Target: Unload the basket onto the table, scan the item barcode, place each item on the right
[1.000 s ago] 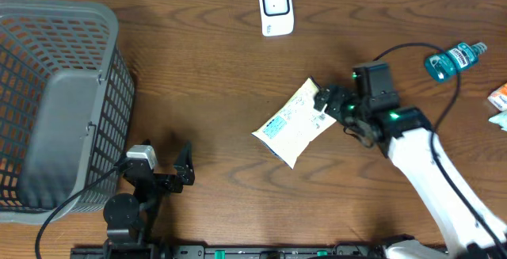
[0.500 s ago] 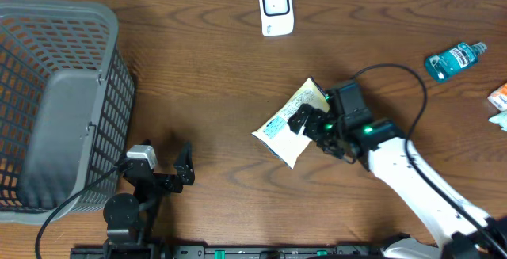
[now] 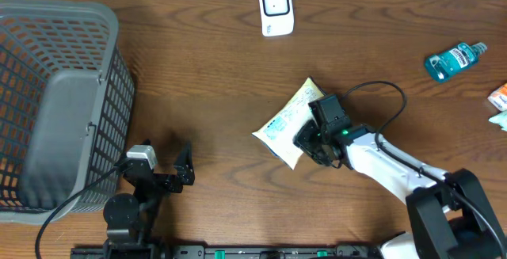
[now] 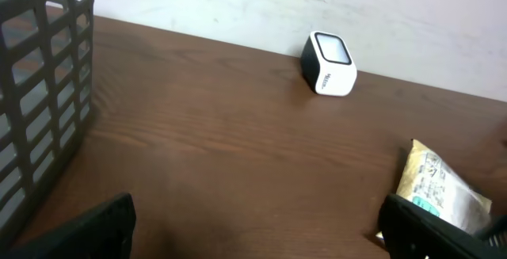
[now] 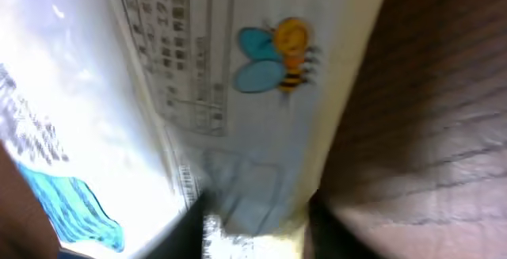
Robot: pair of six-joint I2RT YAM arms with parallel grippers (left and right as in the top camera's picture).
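Yellow-white packet (image 3: 283,123): now clamping onto its edge with right gripper (image 3: 307,139) after sliding in; readying for lifting toward scanner (image 3: 276,9); resting left gripper (image 3: 185,169) with jaws apart.

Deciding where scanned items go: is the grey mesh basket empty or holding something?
Empty. From overhead, the basket shows only its bare grey floor and mesh walls, with nothing inside the part in view.
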